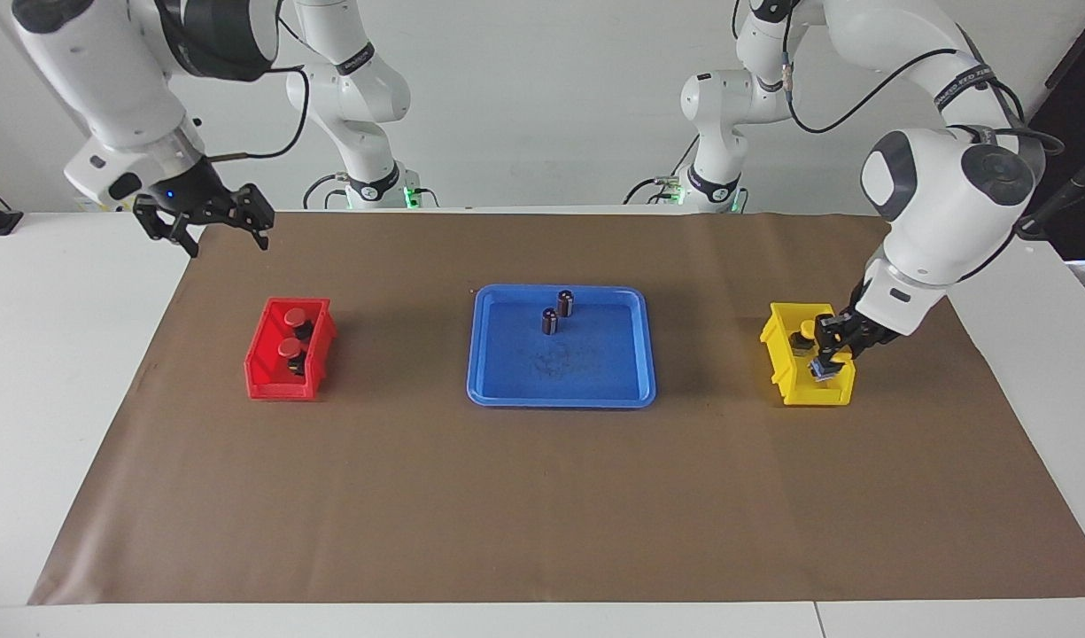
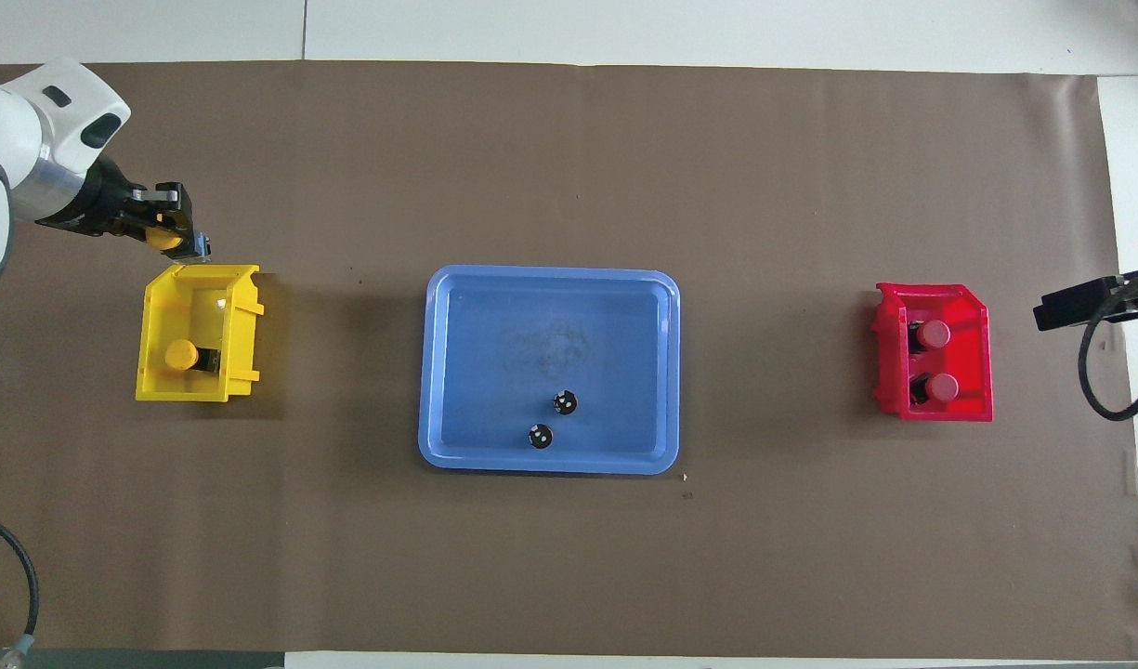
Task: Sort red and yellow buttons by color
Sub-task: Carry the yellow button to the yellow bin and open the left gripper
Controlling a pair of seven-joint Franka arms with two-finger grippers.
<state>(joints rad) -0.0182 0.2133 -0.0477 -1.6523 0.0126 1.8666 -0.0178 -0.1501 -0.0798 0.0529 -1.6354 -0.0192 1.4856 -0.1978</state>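
The left gripper (image 1: 831, 353) hangs over the yellow plastic bin (image 1: 839, 389) at the left arm's end of the table, and its fingers are pinched tight on a yellow-capped push button (image 2: 166, 239) with a dark blocky base. Seen from above, that button sits just over the bin's edge farthest from the robots. Another yellow-capped button (image 2: 181, 355) already sits inside the same bin, in the part nearer to the robots. At the right arm's end, the red plastic bin (image 1: 260, 383) holds two red-capped buttons — one (image 1: 295, 317) nearer to the robots and one (image 1: 288, 348) farther from them, side by side in a row. The right gripper (image 1: 214, 220) is up in the air over the brown paper mat (image 1: 542, 505), with its fingers spread wide and nothing in them. In the middle of the mat lies a blue plastic tray (image 1: 499, 394), and two small dark cylinders (image 1: 557, 312) stand upright in it, close together, in the part nearer to the robots.
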